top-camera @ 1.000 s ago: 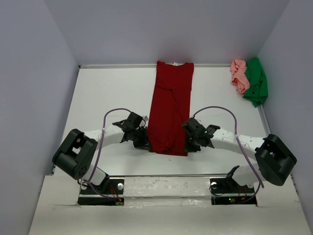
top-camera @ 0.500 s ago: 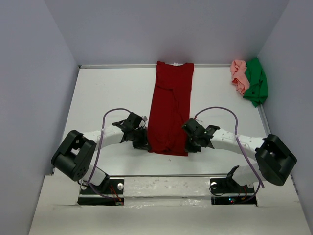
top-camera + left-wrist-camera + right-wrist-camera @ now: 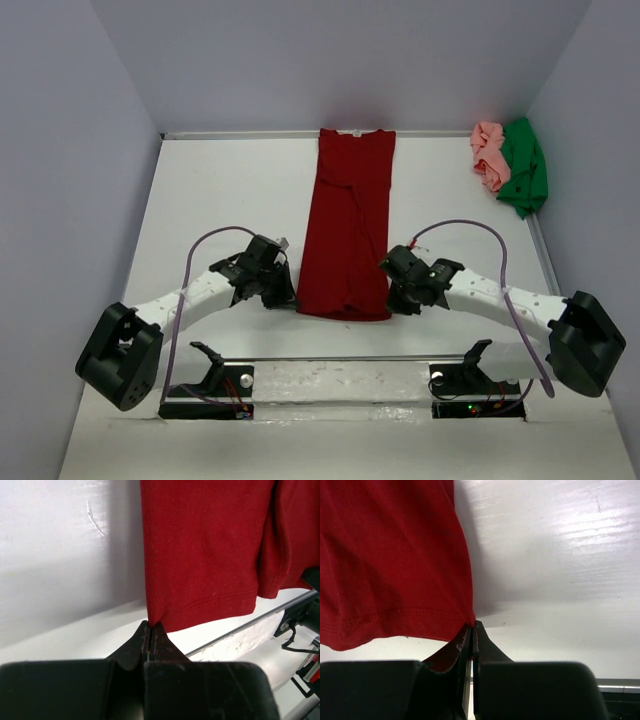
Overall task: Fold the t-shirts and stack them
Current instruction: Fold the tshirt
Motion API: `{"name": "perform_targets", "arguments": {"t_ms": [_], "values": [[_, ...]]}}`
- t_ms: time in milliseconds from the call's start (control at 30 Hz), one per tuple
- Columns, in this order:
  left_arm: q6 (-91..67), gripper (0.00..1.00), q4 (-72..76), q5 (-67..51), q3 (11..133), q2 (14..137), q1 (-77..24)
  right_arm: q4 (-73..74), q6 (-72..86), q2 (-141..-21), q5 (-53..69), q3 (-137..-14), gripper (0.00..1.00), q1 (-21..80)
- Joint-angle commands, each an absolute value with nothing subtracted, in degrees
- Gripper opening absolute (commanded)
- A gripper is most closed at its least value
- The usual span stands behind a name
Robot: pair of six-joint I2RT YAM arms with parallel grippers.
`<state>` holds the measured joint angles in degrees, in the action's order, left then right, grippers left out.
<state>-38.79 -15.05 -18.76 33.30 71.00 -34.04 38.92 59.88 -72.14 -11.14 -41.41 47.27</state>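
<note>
The dark red t-shirt (image 3: 347,225) lies as a long narrow strip down the middle of the table, its collar at the far wall. My left gripper (image 3: 287,296) is shut on the shirt's near left hem corner (image 3: 152,622). My right gripper (image 3: 392,300) is shut on the near right hem corner (image 3: 470,620). Both corners are lifted slightly off the table. The pale pink t-shirt (image 3: 489,154) and the bright green t-shirt (image 3: 525,166) lie crumpled together at the far right corner.
The white table (image 3: 220,200) is boxed in by grey walls on the left, far and right sides. A raised rail (image 3: 340,360) runs along the near edge in front of the arm bases.
Both grippers have lifted the red shirt's near hem a little. The arms have risen slightly and stretched outward. The shirt lies a little wider at the near hem.
</note>
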Motion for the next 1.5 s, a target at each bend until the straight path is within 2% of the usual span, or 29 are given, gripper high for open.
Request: {"name": "perform_targets", "arguments": {"t_ms": [0, 267, 633, 1167, 1467], "values": [[-41.1, 0.00, -19.2, -18.5, 31.7, 66.3, -34.8, 44.5, 63.8, -68.8, -14.5, -40.6, 0.00, 49.2], [-44.3, 0.00, -20.0, -18.0, 30.7, 62.8, -38.1, 47.5, 65.2, -66.3, -13.9, -39.3, 0.00, 49.7], [-50.7, 0.00, -22.8, -15.4, 30.8, 58.6, -45.8, 52.8, 70.8, -64.3, -15.3, -40.3, 0.00, 55.9], [-54.1, 0.00, -28.7, -12.3, 31.5, 52.6, -49.0, 62.4, 81.9, -66.9, -19.2, -46.1, 0.00, 66.4], [-50.0, 0.00, -31.4, -6.8, 40.3, 58.5, -49.1, 65.8, 75.4, -69.5, -30.0, -54.2, 0.00, 67.1]]}}
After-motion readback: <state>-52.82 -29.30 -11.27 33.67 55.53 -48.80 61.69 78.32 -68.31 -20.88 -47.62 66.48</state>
